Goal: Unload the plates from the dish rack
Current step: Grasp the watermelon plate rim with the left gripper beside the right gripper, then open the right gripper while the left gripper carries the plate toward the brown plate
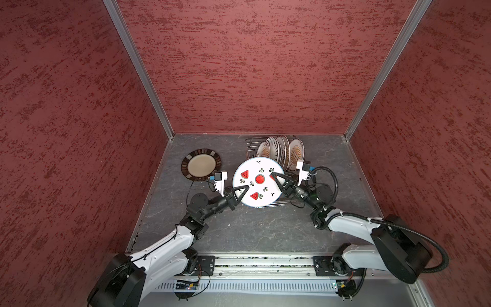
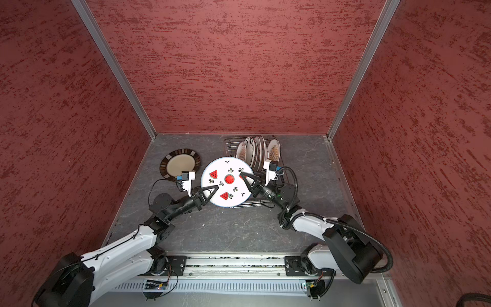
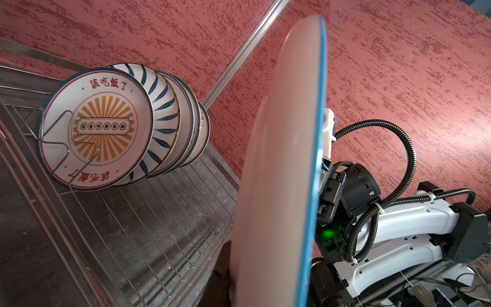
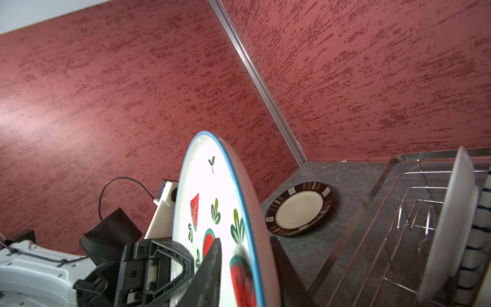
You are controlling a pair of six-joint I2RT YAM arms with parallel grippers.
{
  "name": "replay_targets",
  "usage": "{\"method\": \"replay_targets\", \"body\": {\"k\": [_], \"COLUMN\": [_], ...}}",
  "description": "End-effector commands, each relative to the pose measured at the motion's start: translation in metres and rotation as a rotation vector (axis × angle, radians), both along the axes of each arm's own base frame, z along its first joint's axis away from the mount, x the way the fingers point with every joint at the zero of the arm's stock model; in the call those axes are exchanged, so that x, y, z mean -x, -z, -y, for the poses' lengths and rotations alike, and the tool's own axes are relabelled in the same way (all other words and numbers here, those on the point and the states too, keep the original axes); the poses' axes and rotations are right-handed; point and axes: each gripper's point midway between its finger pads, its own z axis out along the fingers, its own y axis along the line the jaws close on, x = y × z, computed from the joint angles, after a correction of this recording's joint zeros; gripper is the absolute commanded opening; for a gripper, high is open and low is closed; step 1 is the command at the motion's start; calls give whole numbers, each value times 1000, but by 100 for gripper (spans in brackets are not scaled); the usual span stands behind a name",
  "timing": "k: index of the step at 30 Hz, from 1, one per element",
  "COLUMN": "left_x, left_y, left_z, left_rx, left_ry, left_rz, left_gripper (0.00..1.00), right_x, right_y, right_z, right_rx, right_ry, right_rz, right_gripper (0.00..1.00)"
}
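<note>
Left gripper (image 1: 245, 189) was clamped on the watermelon plate (image 1: 256, 183), holding it tilted over the rack's (image 1: 251, 145) near end. Right gripper (image 1: 273, 177) straddled the opposite rim, jaws slightly apart. Other plates (image 1: 273, 150) stood racked; dark-rimmed plate (image 1: 201, 166) lay on the table (image 1: 265, 228).
</note>
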Motion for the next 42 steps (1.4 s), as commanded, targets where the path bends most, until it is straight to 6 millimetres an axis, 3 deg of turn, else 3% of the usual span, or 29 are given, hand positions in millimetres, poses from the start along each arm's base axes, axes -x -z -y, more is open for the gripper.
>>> {"method": "replay_targets", "body": {"k": [1,5,8,9,18,24,38,41,42], "left_x": [1,-3,-7,-9,-23,-35,-79,-88,-90], "left_y": [-23,-25,-25,-25,-22,-16,16,23,26], "left_z": [4,-4,-13,-17,-54,-80,-162,-178,-183], "left_rx": [54,86,110,116,179,202,295,335,345], "left_ry": [17,-16,-52,-64,-191,-291,-606,-652,-668], "left_rz": [35,24,11,5,-41,-79,-245,-273,-286], "left_gripper": [5,0,0,0,1,3,3,2,2], "right_x": [20,21,17,16,14,6,-18,-17,-18], "right_y": [-33,-31,-30,-29,-30,-29,-4,-1,8], "right_z": [-13,-11,-5,-4,17,14,-58,-81,-93], "right_rx": [-32,-29,-33,-32,-54,-18,258,288,306], "right_ry": [-80,-75,-35,-20,89,110,65,-10,-54], "right_rz": [130,134,119,113,125,105,76,105,93], "right_gripper": [47,68,95,99,98,97,99,99,99]}}
